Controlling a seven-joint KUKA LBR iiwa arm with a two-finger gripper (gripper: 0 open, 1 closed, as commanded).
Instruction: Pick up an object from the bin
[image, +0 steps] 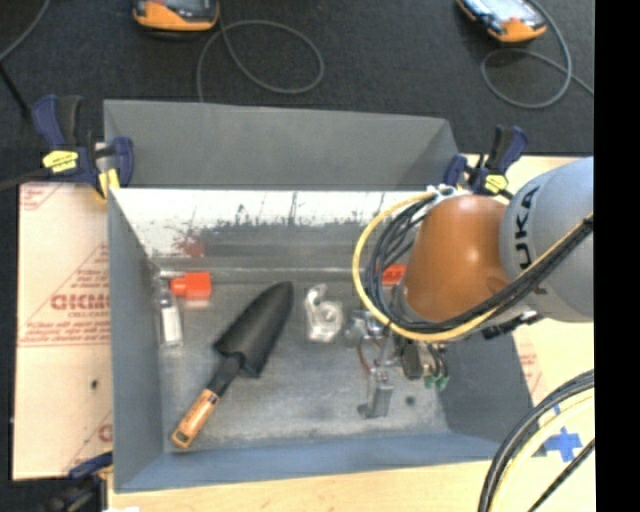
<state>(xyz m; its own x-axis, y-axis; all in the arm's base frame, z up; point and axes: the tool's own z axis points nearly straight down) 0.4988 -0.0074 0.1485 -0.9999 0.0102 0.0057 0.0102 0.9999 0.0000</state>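
Observation:
My gripper (377, 396) hangs low over the bin floor, right of centre and near the front wall, with bare floor beneath its tip. The nearest loose thing is a small clear, shiny object (322, 313), a little to its upper left. A black garden trowel (250, 335) with a wooden handle lies slantwise further left, handle end toward the front left corner. Partly hidden behind the arm's cables, a small orange thing (393, 274) shows by the back wall.
Along the left side lies a small clear bottle (170, 322), with an orange block (192, 287) just behind it. The arm's orange cover and looped cables hang over the right part of the bin and hide what lies below them.

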